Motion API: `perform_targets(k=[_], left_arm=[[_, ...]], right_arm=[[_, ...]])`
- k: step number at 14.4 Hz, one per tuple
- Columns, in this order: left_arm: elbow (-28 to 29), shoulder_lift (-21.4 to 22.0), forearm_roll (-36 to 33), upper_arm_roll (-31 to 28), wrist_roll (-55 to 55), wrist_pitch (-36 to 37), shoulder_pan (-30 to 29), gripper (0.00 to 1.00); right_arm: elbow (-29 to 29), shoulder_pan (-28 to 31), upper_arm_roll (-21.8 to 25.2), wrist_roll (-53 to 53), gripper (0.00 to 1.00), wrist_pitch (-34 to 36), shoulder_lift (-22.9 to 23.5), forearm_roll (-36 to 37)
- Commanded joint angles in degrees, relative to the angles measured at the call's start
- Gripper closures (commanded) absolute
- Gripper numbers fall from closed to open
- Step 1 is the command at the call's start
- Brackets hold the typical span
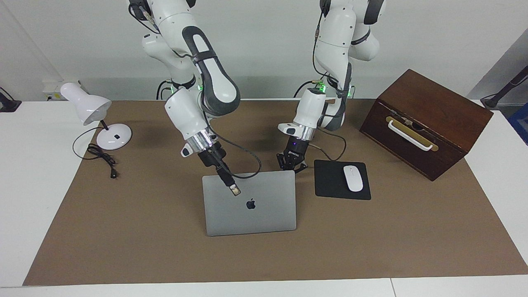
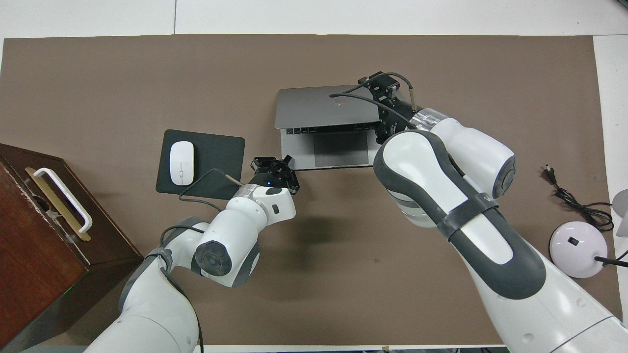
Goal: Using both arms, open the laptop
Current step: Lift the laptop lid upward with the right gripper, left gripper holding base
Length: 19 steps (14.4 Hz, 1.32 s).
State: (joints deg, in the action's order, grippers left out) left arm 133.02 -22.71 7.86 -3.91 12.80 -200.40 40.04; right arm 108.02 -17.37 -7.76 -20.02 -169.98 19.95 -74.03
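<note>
Two cams, both fixed & high up; the facing one sits across the table (image 1: 24, 198) from the robots, looks back at them & down at a slant, far enough to take in the whole brown mat (image 1: 392, 239) plus the wall; the overhead one hangs above the robots' own end, looks forward & steeply down, closer in, arms coming up from its bottom edge; they're half a turn apart; both share the mat, the laptop (image 1: 255, 214) (image 2: 319, 105), wooden box (image 1: 429, 111) (image 2: 29, 230), lamp (image 1: 95, 111) (image 2: 579, 242).
</note>
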Motion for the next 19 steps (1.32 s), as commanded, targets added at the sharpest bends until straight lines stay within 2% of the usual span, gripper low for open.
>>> perform_targets(k=[1, 13, 19], left_arm=[[-1.5, -3.1, 0.1, -0.3, 1.0, -0.4, 0.0, 1.00], [-1.5, -3.2, 0.1, -0.3, 1.0, -0.4, 0.0, 1.00], [-1.5, -3.2, 0.1, -0.3, 1.0, -0.4, -0.1, 1.00]], right_arm=[[-3.6, 1.6, -0.8, 1.7, 0.00, 0.3, 2.6, 1.1], [-7.9, 2.3, -0.8, 1.6, 0.00, 0.4, 4.5, 3.9], [-11.2, 4.3, -0.8, 1.4, 0.00, 2.9, 5.7, 6.2]])
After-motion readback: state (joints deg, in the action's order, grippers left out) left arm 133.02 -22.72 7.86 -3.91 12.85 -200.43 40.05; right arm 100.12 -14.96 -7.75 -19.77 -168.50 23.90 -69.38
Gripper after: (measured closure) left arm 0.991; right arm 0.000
